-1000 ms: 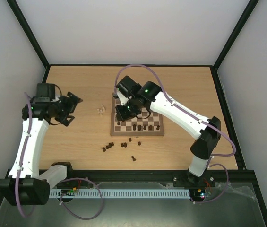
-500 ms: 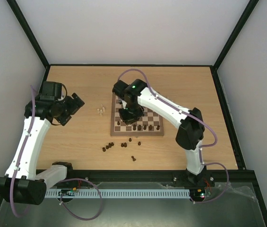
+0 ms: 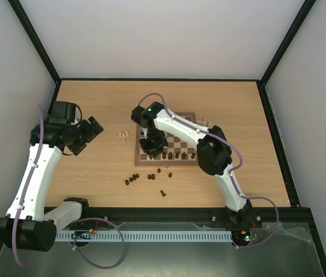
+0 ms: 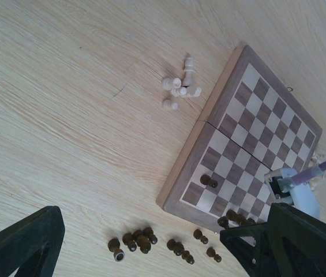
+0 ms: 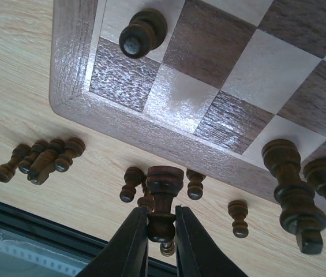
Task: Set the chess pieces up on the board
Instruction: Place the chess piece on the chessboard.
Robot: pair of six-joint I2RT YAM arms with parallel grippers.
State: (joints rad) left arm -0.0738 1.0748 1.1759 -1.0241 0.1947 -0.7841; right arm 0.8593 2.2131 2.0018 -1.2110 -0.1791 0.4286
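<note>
The board [image 3: 168, 162] lies mid-table, with several dark chess pieces [image 3: 174, 154] standing along its near rows. My right gripper [image 3: 150, 149] hovers over the board's near-left corner [image 5: 70, 69]. It is shut on a dark brown chess piece [image 5: 164, 193], held by its narrow end. One dark pawn [image 5: 142, 32] stands on the square next to a corner square. My left gripper [image 3: 89, 134] hangs open and empty over bare table, left of the board [image 4: 180, 179]. Its fingers [image 4: 27, 242] frame loose dark pieces [image 4: 134, 242].
Several dark pieces [image 3: 132, 179] lie scattered on the table in front of the board, with one more [image 3: 163, 193] nearer me. A few pale pieces [image 3: 123, 134] lie by the board's left edge. A black rail [image 3: 151, 210] bounds the near table edge.
My right gripper has shifted slightly over the board's left side, holding the dark piece. The left arm has barely shifted and stays open.
</note>
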